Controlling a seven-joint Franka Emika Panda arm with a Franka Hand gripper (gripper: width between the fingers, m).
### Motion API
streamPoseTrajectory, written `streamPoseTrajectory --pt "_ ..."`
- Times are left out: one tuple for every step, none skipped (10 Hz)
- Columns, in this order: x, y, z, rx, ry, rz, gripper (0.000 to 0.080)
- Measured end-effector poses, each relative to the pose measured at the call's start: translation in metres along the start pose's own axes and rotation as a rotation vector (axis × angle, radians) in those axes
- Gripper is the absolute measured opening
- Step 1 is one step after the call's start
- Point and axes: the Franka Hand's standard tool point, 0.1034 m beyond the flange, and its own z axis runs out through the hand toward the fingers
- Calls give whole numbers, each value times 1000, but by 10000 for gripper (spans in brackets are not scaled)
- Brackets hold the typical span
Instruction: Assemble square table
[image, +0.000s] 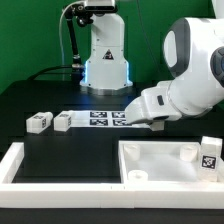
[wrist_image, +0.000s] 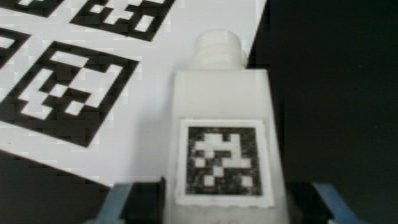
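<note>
Pincer (wrist_image: 224, 206) astride a white leg block (wrist_image: 222, 130), one finger at each flank; clenched or merely flanking, impossible to tell. Leg block flat on the black table (wrist_image: 338, 90), at the marker board's (wrist_image: 71, 80) edge. Step in hand, by judgement: grasping a leg. Needed next: a square squeeze, then a lift toward a corner socket of the square panel (image: 160, 160). Visible from the exterior view alone: that panel and the spare leg blocks (image: 38, 122). From the wrist view alone: the flanked leg's tag and peg.
</note>
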Motion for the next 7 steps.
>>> streamPoseTrajectory --pt "0 0 0 0 0 0 291" --pt "0 0 0 0 0 0 291" --pt "0 0 0 0 0 0 291" --pt "0 0 0 1 0 0 291" --pt "-1 -1 -3 4 -5 10 291" --pt "-5 -1 -32 10 -8 30 291" --pt "-5 8 -63 18 40 42 291"
